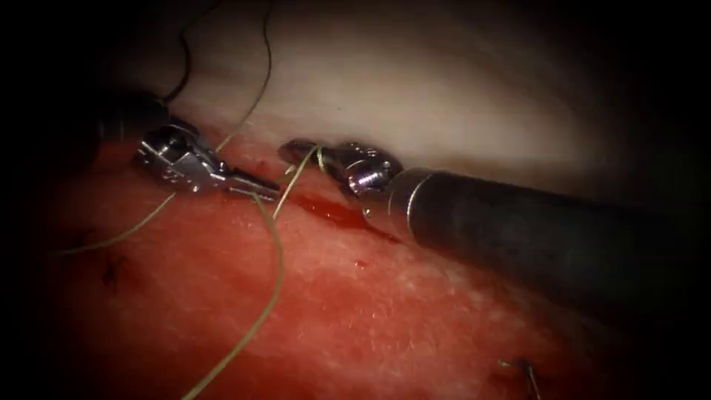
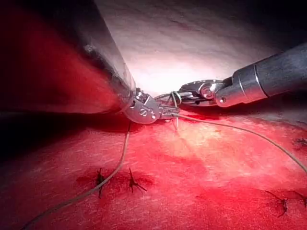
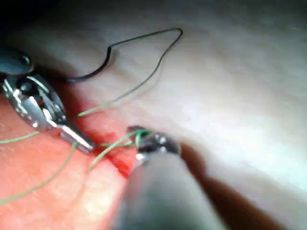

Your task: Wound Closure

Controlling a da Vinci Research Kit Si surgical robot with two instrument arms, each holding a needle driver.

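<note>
I have the left arm's steel needle driver (image 1: pixel 255 185) at centre-left of the endoscope frame, its fingers closed to a narrow tip on the pale green suture thread (image 1: pixel 275 274) right at the left end of the dark red cut (image 1: pixel 333 212). From that tip the thread runs down toward the bottom of the frame; another strand trails off to the left, and a darker stretch climbs to the top edge. The right arm's steel needle driver (image 1: pixel 300 152) enters from the right on its dark shaft, and its fingers sit just above the cut with the thread wound around them; I cannot tell whether they are parted. The two tips lie close together over the wet red pork tissue (image 1: pixel 385 318). I cannot make out the needle.
</note>
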